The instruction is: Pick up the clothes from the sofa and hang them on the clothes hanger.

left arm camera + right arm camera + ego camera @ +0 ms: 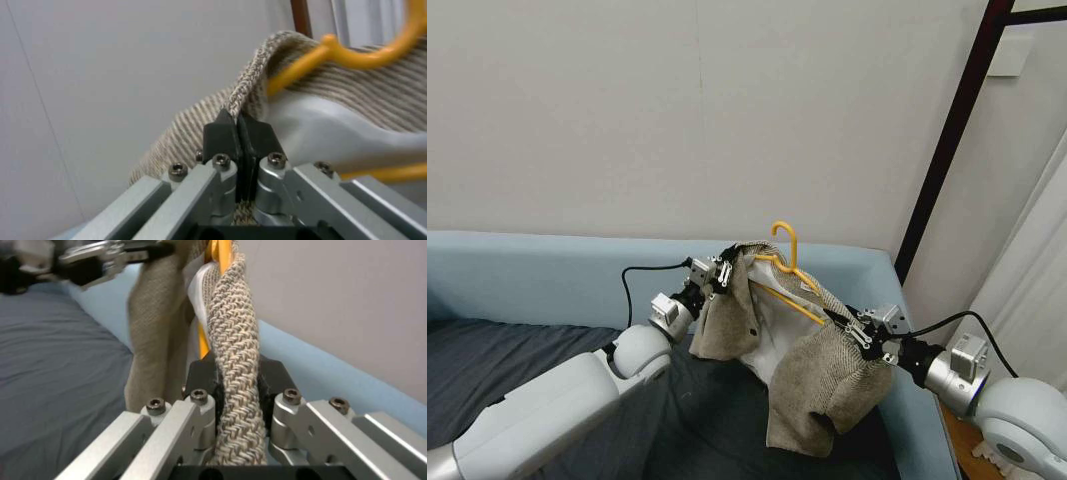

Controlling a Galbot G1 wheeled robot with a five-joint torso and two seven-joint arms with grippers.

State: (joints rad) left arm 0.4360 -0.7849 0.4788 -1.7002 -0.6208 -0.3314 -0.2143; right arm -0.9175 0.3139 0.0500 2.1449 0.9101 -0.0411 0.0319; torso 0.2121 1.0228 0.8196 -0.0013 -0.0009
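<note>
A beige knitted jacket (817, 365) with a white lining hangs on a yellow hanger (784, 262), held up in the air above the sofa. My left gripper (723, 272) is shut on the jacket's left shoulder edge, and in the left wrist view its black pads (239, 136) pinch the knit (257, 80) beside the hanger (360, 55). My right gripper (851, 327) is shut on the right shoulder. The right wrist view has the thick knit edge (233, 365) clamped between its fingers, with the hanger (220, 250) behind the knit.
The light blue sofa (537, 275) with a dark grey seat (487, 360) runs below the jacket, against a plain white wall. A dark vertical pole (947, 145) stands at the right, with a pale curtain (1037, 270) beyond it.
</note>
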